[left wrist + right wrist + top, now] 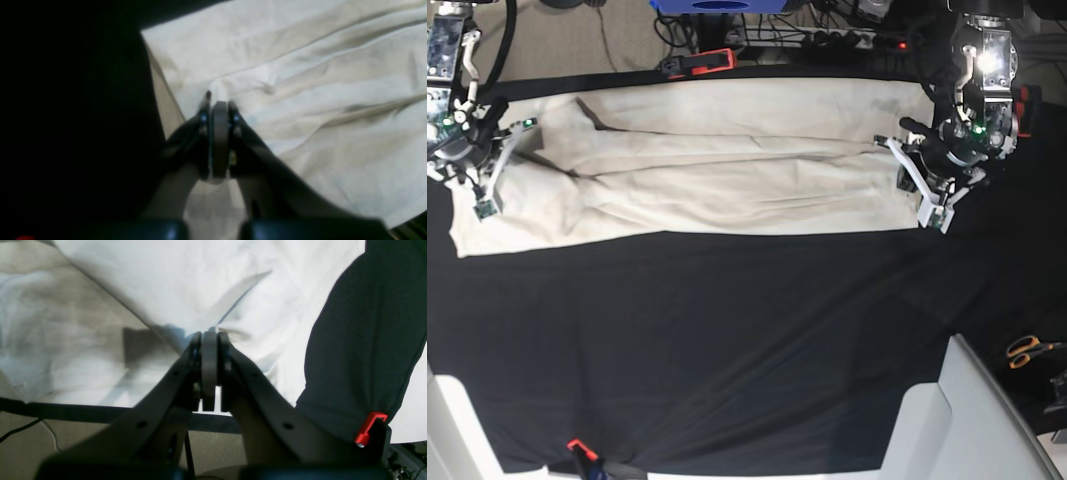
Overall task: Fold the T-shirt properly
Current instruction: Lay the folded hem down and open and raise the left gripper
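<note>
Tools (905, 170) (505, 150) clamped on T-shirt (727, 170) ends

A cream T-shirt (717, 175) lies stretched in a long, wrinkled band across the far side of the black-draped desk (747, 340), folded lengthwise, both ends pinched and slightly lifted.

Plain cream T-shirt (697, 175), no print, grey-shadowed in creases; black tablecloth (727, 340); orange-handled scissors (1030, 350); red clamp (707, 62) at far edge; blue object (717, 5) beyond.
</note>
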`<state>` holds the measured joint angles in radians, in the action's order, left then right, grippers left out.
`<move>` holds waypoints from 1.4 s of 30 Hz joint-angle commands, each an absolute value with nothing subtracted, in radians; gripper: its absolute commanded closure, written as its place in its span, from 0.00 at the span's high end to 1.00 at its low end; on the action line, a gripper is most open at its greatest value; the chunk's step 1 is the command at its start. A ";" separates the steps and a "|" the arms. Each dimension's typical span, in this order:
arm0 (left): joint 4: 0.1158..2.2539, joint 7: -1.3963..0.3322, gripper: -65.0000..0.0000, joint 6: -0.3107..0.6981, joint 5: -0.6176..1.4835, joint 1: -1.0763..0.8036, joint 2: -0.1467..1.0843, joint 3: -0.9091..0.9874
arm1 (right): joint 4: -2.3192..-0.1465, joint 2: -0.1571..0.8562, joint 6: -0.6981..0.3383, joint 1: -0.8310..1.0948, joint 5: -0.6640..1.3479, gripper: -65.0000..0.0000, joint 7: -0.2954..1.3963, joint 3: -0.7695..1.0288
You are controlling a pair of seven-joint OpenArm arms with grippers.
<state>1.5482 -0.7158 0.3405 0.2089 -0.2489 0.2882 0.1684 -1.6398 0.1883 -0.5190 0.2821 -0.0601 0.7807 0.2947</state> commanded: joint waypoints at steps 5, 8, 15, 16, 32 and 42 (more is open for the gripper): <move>1.570 -0.702 0.00 0.337 0.203 -0.242 0.300 0.176 | -1.635 0.186 -0.515 0.272 -0.062 0.09 0.817 0.302; 1.572 -0.702 0.00 0.337 0.124 -0.242 0.292 0.176 | -1.639 0.166 -0.515 0.274 -0.062 0.33 0.823 0.337; 1.635 -0.707 0.28 0.337 0.059 -0.242 0.297 0.180 | -1.646 0.142 -0.515 0.275 -0.062 0.74 0.820 0.389; 1.662 -0.707 0.33 0.337 0.064 -0.242 0.298 0.196 | -1.655 0.139 -0.515 0.275 -0.062 0.74 0.820 0.397; 1.695 -0.980 0.40 0.604 0.633 -0.268 0.295 0.762 | -1.785 0.031 -0.522 0.320 -0.058 0.74 0.656 0.598; 1.291 -0.869 0.41 0.698 0.737 -0.254 0.332 0.722 | -1.759 0.031 -0.524 0.328 -0.061 0.75 0.628 0.598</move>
